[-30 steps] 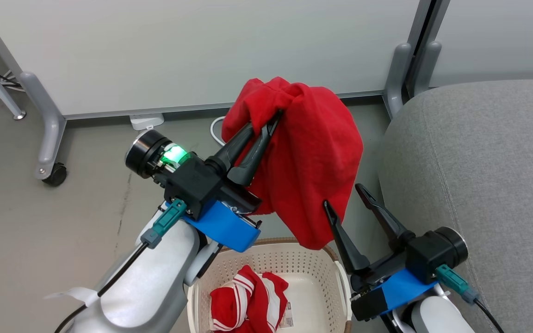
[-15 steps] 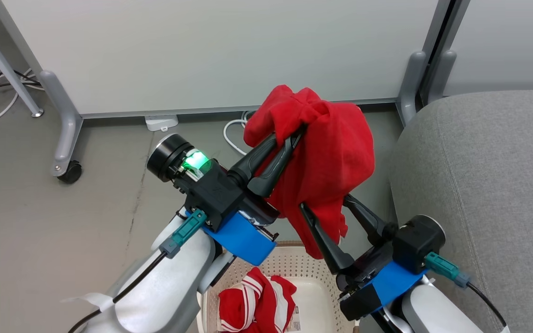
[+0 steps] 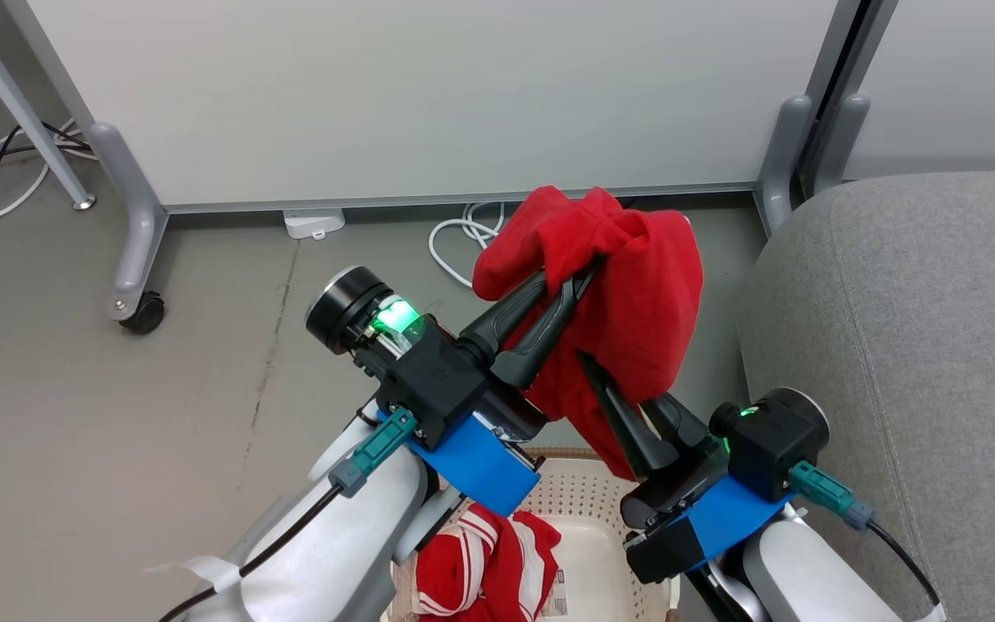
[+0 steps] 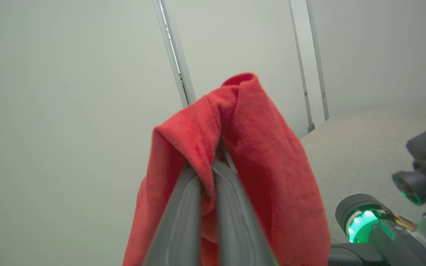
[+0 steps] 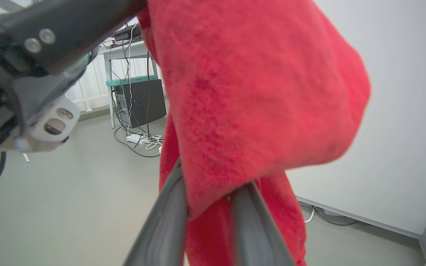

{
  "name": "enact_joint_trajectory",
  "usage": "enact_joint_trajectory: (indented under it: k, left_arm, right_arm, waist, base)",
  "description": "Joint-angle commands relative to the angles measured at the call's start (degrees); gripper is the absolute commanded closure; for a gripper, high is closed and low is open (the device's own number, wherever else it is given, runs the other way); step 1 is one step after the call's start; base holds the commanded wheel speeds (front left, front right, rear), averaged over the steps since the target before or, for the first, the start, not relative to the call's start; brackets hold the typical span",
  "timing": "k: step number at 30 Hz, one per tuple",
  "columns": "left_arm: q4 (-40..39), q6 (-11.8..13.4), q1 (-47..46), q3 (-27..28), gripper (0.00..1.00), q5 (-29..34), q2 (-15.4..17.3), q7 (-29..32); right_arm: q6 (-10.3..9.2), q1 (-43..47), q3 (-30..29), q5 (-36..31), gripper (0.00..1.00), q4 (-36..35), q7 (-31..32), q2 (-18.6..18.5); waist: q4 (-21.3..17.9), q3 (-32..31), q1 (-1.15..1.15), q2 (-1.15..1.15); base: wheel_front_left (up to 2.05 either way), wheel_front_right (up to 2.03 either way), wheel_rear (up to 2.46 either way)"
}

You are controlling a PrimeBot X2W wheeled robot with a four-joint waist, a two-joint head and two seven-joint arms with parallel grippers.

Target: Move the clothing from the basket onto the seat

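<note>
My left gripper (image 3: 582, 278) is shut on the plain red garment (image 3: 644, 285) and holds it up above the floor, left of the grey seat (image 3: 921, 345). In the left wrist view the cloth (image 4: 264, 155) drapes over the pinched fingers (image 4: 183, 207). My right gripper (image 3: 627, 380) reaches up into the garment's lower part. In the right wrist view its fingers (image 5: 168, 210) straddle the hanging cloth (image 5: 253, 92) with a gap between them, and cloth covers the tips. The striped red and white garment (image 3: 489, 570) lies in the basket (image 3: 579, 497) under my arms.
White partition panels stand behind on grey legs, one with a caster (image 3: 145, 313). A white cable coil (image 3: 463, 238) and an adapter (image 3: 314, 222) lie on the floor at the panel's foot. A desk with a computer (image 5: 141, 101) stands farther off.
The head camera has shifted. My right gripper has risen to the garment's lower part and its fingers have narrowed around the cloth. The left gripper keeps its hold.
</note>
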Motion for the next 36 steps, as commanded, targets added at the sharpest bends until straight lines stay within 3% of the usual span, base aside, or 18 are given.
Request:
enact_joint_trajectory:
  k: [1,34,35,36]
  left_arm:
    - [0.1,-0.1,0.9,-0.2,1.0,0.1,-0.2,-0.3]
    - [1.4,0.0,0.4,0.0,1.0,0.4,-0.3,-0.3]
    - [1.4,0.1,0.4,0.1,0.75,0.4,-0.3,-0.3]
    - [1.4,0.2,0.3,0.1,0.0,0.4,-0.4,-0.3]
  right_arm:
    - [0.01,-0.5,-0.4,-0.6,1.0,-0.2,-0.2,0.4]
    - [0.02,0.6,-1.7,-1.8,1.0,-0.8,-0.2,1.1]
    - [0.02,0.6,-1.7,-1.8,1.0,-0.9,-0.2,1.1]
    - [0.01,0.6,-1.7,-1.8,1.0,-0.9,-0.2,1.1]
  waist:
    - [0.0,0.0,0.0,0.0]
    - [-0.3,0.8,0.0,0.0]
    - [-0.2,0.8,0.0,0.0]
    - [-0.2,0.9,0.0,0.0]
  base:
    - [0.0,0.0,0.0]
    - [0.0,0.0,0.0]
    - [0.0,0.0,0.0]
    - [0.0,0.0,0.0]
